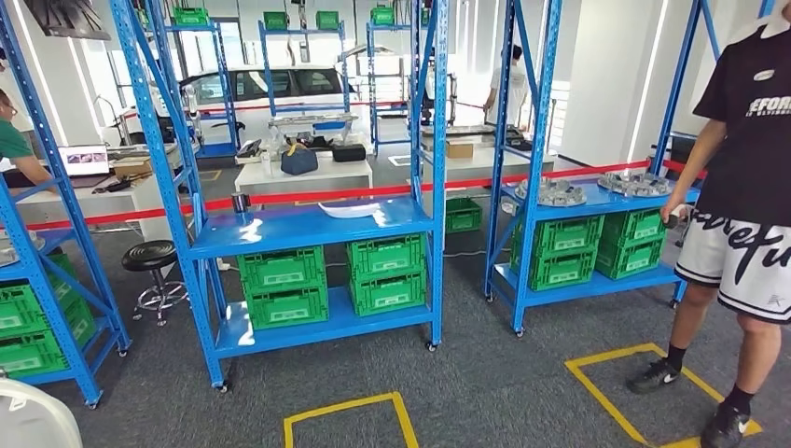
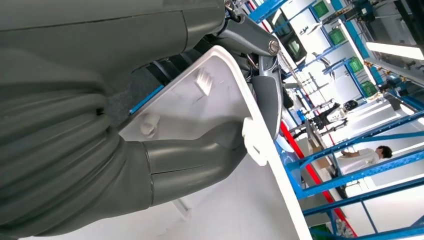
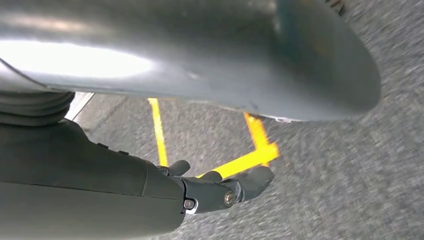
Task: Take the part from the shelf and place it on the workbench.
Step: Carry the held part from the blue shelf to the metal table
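Observation:
My left hand (image 2: 100, 150) grips a flat white plastic part (image 2: 200, 110). The thick grey thumb (image 2: 190, 160) lies across one face of it, and the darker fingers (image 2: 265, 95) wrap over its far edge. A rounded white corner of the part (image 1: 33, 420) shows at the bottom left of the head view. My right hand (image 3: 150, 195) hangs low over grey carpet, its dark fingers (image 3: 235, 190) loosely apart with nothing in them.
A blue shelf rack (image 1: 308, 229) stands ahead, with green crates (image 1: 322, 275) below and a small dark cylinder (image 1: 241, 203) on its shelf. A second rack (image 1: 560, 201) on the right carries metal parts. A person (image 1: 746, 187) stands at the right. Yellow floor markings (image 1: 350, 415) lie close by.

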You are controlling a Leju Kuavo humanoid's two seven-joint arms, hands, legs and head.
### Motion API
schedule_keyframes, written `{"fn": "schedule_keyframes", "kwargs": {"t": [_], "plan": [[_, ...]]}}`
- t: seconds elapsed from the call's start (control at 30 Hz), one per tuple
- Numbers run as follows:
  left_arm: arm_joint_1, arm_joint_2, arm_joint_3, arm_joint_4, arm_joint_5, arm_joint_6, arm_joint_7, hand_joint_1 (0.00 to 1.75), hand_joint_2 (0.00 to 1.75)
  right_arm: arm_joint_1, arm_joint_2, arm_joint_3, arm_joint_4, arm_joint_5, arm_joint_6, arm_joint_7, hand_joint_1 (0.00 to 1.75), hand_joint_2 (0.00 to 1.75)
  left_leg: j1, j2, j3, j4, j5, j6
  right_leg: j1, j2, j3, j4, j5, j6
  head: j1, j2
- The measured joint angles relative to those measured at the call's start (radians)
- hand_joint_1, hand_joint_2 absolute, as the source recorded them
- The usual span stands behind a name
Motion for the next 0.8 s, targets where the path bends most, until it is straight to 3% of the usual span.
{"fn": "schedule_keyframes", "kwargs": {"t": [0.07,0.1,0.13,0.17,0.2,0.23,0.27,0.33,0.37,0.43,0.47,0.53,0.6,0.63,0.67,0.7,0.8], "plan": [[-0.001,0.001,-0.001,0.004,-0.002,0.000,0.000,1.75,1.75,0.000,0.000,-0.001,0.000,-0.002,0.004,0.001,0.00,0.00,0.003,-0.002,-0.023,0.113,-0.107,-0.011,-0.001,-0.002,-0.033,0.000,0.029,-0.003,-0.001,0.000],[-0.002,0.000,-0.002,0.006,-0.005,0.000,0.000,1.75,1.75,0.000,0.001,-0.001,0.000,-0.004,0.008,0.001,0.00,0.00,0.004,-0.002,-0.028,0.175,-0.133,-0.016,-0.002,-0.003,-0.052,0.002,0.044,-0.002,-0.002,0.000],[-0.004,-0.002,-0.003,0.010,-0.008,0.000,0.000,1.75,1.75,0.000,0.002,-0.002,0.000,-0.006,0.013,0.001,0.00,0.00,0.006,-0.002,-0.024,0.220,-0.133,-0.020,-0.003,-0.003,-0.072,0.004,0.059,0.000,-0.002,0.000],[-0.007,-0.004,-0.005,0.014,-0.012,0.000,0.000,1.75,1.75,0.000,0.003,-0.003,0.000,-0.008,0.016,0.001,0.00,0.00,0.008,-0.003,-0.008,0.239,-0.112,-0.023,-0.005,-0.004,-0.092,0.008,0.073,0.004,-0.003,0.000],[-0.012,-0.007,-0.007,0.019,-0.015,0.000,0.000,1.75,1.75,0.000,0.004,-0.003,0.000,-0.010,0.017,0.001,0.00,0.00,0.011,-0.003,0.025,0.223,-0.083,-0.026,-0.007,-0.005,-0.113,0.012,0.086,0.008,-0.003,0.000],[-0.018,-0.008,-0.010,0.023,-0.017,0.001,-0.001,1.75,1.75,-0.001,0.005,-0.004,0.000,-0.011,0.018,0.001,0.00,0.00,0.015,-0.003,0.078,0.170,-0.066,-0.028,-0.009,-0.005,-0.131,0.019,0.097,0.013,-0.003,0.000],[-0.025,-0.010,-0.012,0.026,-0.017,0.002,-0.001,1.75,1.75,-0.001,0.006,-0.004,0.000,-0.011,0.020,0.000,0.00,0.00,0.016,-0.003,0.143,0.091,-0.073,-0.030,-0.010,-0.005,-0.147,0.026,0.106,0.018,-0.004,0.000],[-0.036,-0.011,-0.017,0.033,-0.013,0.003,-0.004,1.75,1.75,-0.002,0.007,-0.004,-0.001,-0.009,0.033,-0.005,0.00,0.00,0.014,-0.003,0.231,-0.036,-0.116,-0.017,-0.009,-0.004,-0.162,0.035,0.122,0.032,-0.004,0.000],[-0.038,-0.011,-0.019,0.036,-0.011,0.003,-0.006,1.75,1.75,-0.001,0.007,-0.004,-0.001,-0.007,0.041,-0.009,0.00,0.00,0.011,-0.003,0.244,-0.063,-0.131,-0.005,-0.009,-0.004,-0.164,0.035,0.130,0.039,-0.004,0.000],[-0.039,-0.011,-0.020,0.043,-0.005,0.003,-0.007,1.75,1.75,0.002,0.007,-0.004,-0.001,0.000,0.055,-0.018,0.00,0.00,0.009,-0.002,0.232,-0.066,-0.122,0.021,-0.012,-0.004,-0.168,0.034,0.138,0.053,-0.004,0.000],[-0.039,-0.011,-0.020,0.046,-0.003,0.004,-0.008,1.75,1.75,0.003,0.007,-0.004,-0.001,0.004,0.059,-0.021,0.00,0.00,0.009,-0.003,0.225,-0.066,-0.113,0.032,-0.013,-0.003,-0.176,0.048,0.125,0.059,-0.003,0.000],[-0.038,-0.012,-0.020,0.050,0.000,0.009,-0.011,1.75,1.75,0.005,0.007,-0.004,-0.001,0.009,0.066,-0.025,0.00,0.00,0.008,-0.008,0.207,-0.066,-0.092,0.046,-0.015,0.000,-0.215,0.145,0.052,0.065,-0.002,0.000],[-0.034,-0.013,-0.020,0.053,0.001,0.013,-0.014,1.75,1.75,0.006,0.007,-0.004,0.000,0.012,0.069,-0.030,0.00,0.00,0.006,-0.020,0.186,-0.063,-0.073,0.050,-0.013,0.001,-0.261,0.283,-0.027,0.067,-0.001,0.000],[-0.031,-0.014,-0.020,0.055,0.001,0.013,-0.015,1.75,1.75,0.006,0.007,-0.004,0.000,0.013,0.069,-0.031,0.00,0.00,0.004,-0.027,0.175,-0.061,-0.065,0.050,-0.012,0.002,-0.267,0.322,-0.044,0.065,-0.001,0.000],[-0.029,-0.014,-0.020,0.057,0.001,0.013,-0.016,1.75,1.75,0.006,0.007,-0.004,0.000,0.014,0.068,-0.033,0.00,0.00,0.003,-0.036,0.165,-0.059,-0.059,0.048,-0.010,0.004,-0.252,0.320,-0.042,0.062,-0.001,0.000],[-0.027,-0.014,-0.020,0.058,0.001,0.014,-0.016,1.75,1.75,0.006,0.007,-0.004,0.000,0.015,0.068,-0.033,0.00,0.00,0.002,-0.044,0.157,-0.056,-0.054,0.046,-0.008,0.008,-0.217,0.278,-0.024,0.057,0.000,0.000],[-0.024,-0.014,-0.020,0.059,0.001,0.015,-0.018,1.75,1.75,0.006,0.005,-0.004,0.000,0.017,0.068,-0.034,0.00,0.00,0.000,-0.067,0.141,-0.048,-0.046,0.037,-0.001,0.054,-0.082,0.075,0.027,0.035,0.000,0.000]]}}
